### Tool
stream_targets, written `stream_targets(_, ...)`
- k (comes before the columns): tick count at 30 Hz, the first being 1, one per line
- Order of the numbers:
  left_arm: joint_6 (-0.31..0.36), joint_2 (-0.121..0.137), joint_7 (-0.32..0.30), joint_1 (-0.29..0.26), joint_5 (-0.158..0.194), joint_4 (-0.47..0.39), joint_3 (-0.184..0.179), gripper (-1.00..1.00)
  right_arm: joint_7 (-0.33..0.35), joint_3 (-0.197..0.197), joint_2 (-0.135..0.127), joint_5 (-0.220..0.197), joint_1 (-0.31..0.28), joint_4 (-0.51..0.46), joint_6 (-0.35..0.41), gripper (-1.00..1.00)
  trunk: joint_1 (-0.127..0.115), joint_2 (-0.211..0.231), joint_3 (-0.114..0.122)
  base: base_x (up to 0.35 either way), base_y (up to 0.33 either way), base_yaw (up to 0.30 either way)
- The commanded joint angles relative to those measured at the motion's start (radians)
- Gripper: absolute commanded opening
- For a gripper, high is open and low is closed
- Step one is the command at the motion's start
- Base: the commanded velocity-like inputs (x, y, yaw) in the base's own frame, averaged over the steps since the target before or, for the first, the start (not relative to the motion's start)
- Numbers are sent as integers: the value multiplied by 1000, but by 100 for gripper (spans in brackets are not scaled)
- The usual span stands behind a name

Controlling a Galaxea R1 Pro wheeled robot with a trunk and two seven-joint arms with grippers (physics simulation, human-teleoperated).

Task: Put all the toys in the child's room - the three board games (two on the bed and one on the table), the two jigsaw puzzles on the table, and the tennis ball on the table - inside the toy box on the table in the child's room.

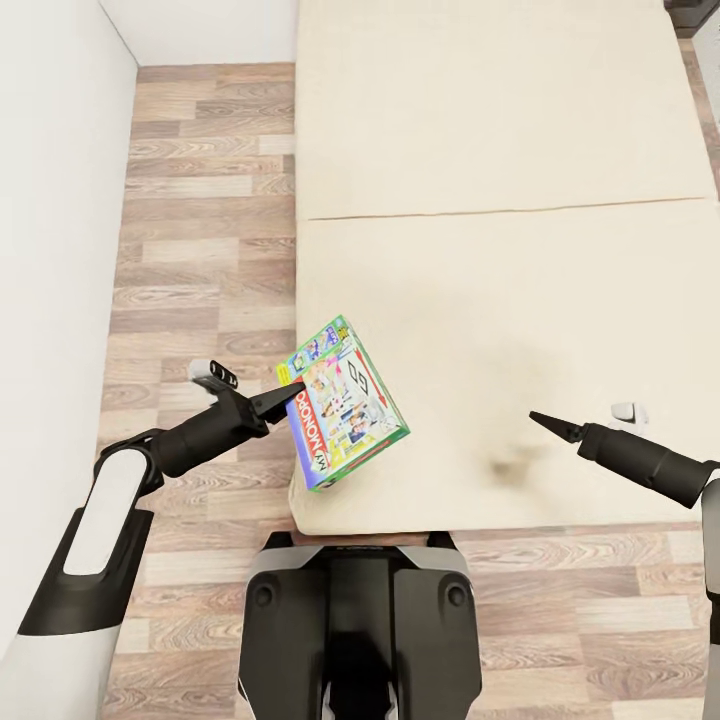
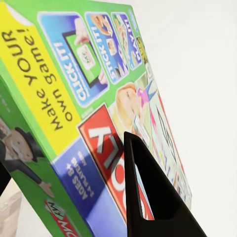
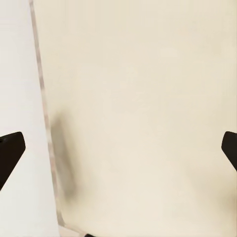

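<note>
L gripper (image 1: 292, 394) clamps Monopoly box (image 1: 345, 400) tilted over bed (image 1: 560, 300) front-left corner; R gripper (image 1: 545, 420) jaws spread wide, empty.

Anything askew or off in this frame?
The board game is tilted, not flat: the left gripper pinches it by one edge, so it hangs askew over the near corner of the bed. The right gripper hovers open over bare mattress. No damage visible.

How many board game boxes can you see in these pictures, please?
1. A green lettered Monopoly board game box is clamped at its edge by the left gripper, tilted above the near corner of the beige mattress bed. Others may lie outside the views.
</note>
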Motion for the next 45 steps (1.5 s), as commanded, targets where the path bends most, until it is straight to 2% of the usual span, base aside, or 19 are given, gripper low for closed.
stream_targets(1, 4, -1, 1, -1, -5, 0, -2, -100, 5, -1, 0, 3, -1, 0, 3, 100, -3, 6, 4, 0, 0, 0)
stream_targets(4, 4, -4, 28, -4, -6, 0, -11, -100, 5, -1, 0, 3, -1, 0, 3, 100, -15, 27, 18, 0, 0, 0)
stream_targets(12, 4, -8, 68, -8, -6, 0, -19, -100, 4, 1, 0, 3, -1, 0, 3, 100, -15, 27, 31, 0, 0, 0)
stream_targets(24, 3, -12, 98, -9, -6, 0, -21, -100, 4, 24, 0, 3, -1, 0, 3, 100, -15, 27, 51, 0, 0, 0)
stream_targets(45, 3, -12, 111, -4, -5, 0, -19, -100, 3, 30, 0, 3, -1, 0, 3, 100, -15, 27, 84, 0, 0, 0)
